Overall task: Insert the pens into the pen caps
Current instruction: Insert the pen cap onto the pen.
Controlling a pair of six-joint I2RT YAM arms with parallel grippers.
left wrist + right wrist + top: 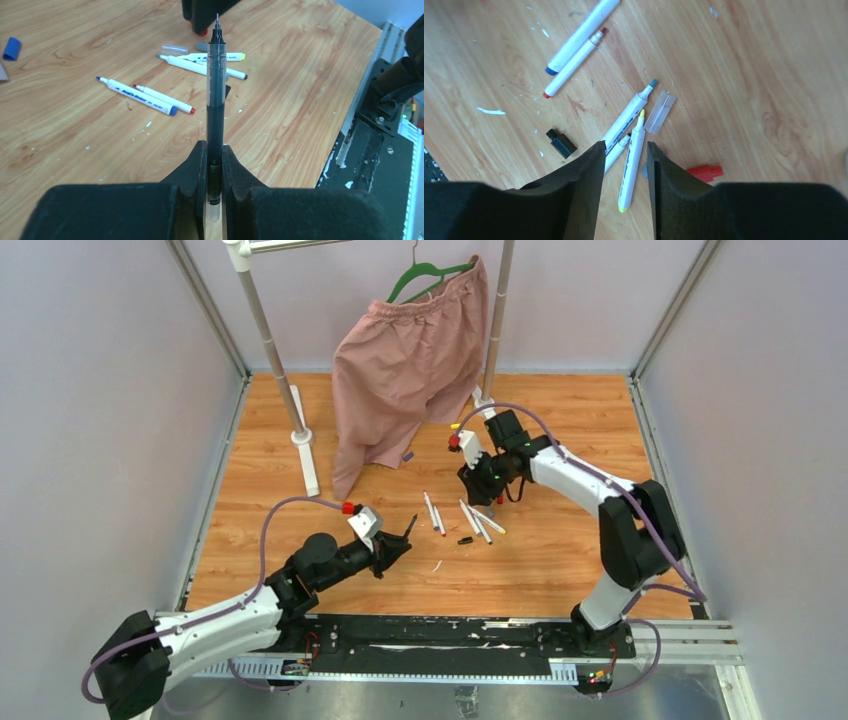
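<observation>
Wood table (pixel 749 75): yellow pen (pixel 631 160) below R gripper (pixel 626 147)

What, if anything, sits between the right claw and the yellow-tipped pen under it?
Nothing visible covers the yellow-tipped pen; it shows in the gap of the open right claw. A teal-tipped pen lies close alongside, partly under one finger.

The lower end of the teal-tipped pen (pixel 629 114) is hidden behind the right tool (pixel 625 146).

Black pen (pixel 216 100) aloft; caps (pixel 561 143) seemingly flat
</observation>
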